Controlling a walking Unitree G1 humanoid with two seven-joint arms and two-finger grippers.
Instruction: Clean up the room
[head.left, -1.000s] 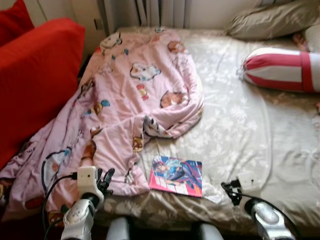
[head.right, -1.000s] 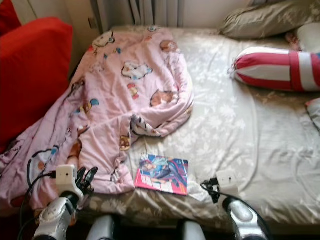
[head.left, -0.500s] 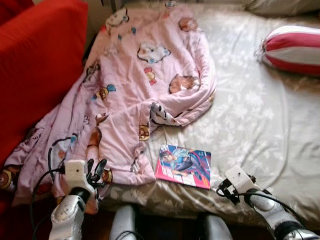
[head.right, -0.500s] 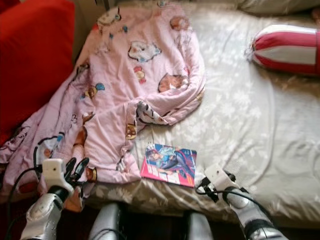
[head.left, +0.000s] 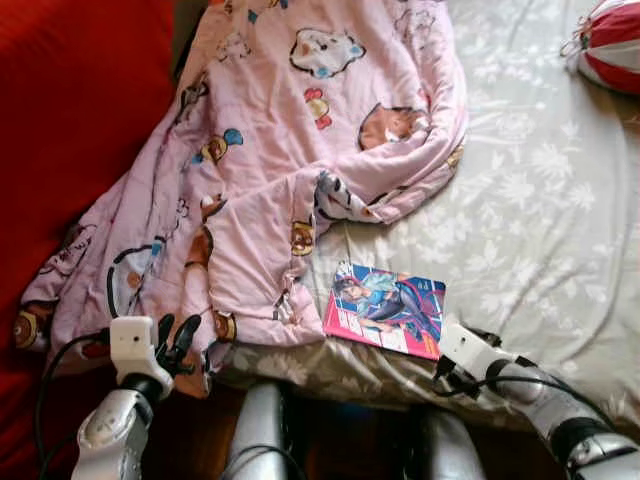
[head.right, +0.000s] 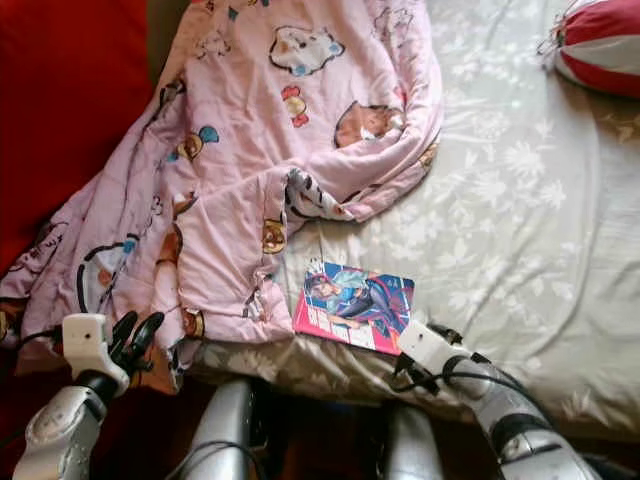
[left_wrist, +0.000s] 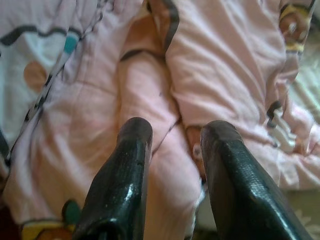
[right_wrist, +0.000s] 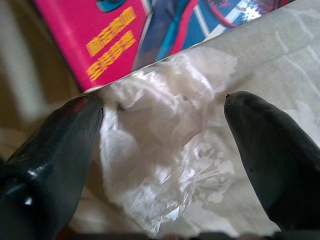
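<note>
A pink cartoon-print blanket (head.left: 290, 150) lies crumpled over the left half of the bed, its edge hanging off the front. A colourful comic book (head.left: 387, 309) lies flat on the floral sheet (head.left: 540, 200) near the bed's front edge. A crumpled clear plastic wrapper (right_wrist: 160, 150) lies against the book's near right corner. My right gripper (head.left: 443, 368) is low at that corner and open, one finger on each side of the wrapper. My left gripper (head.left: 180, 338) is open at the lower left, pointing at the hanging blanket edge (left_wrist: 150, 90) with nothing between its fingers.
A red sofa cushion (head.left: 60, 120) stands along the bed's left side. A red-and-white striped bolster (head.left: 610, 45) lies at the far right. My silver legs (head.left: 260, 430) are against the bed's front edge. Bare sheet stretches right of the book.
The view has tilted down and closer to the bed. My right gripper has reached down to the book's corner. The left arm has stayed by the blanket edge.
</note>
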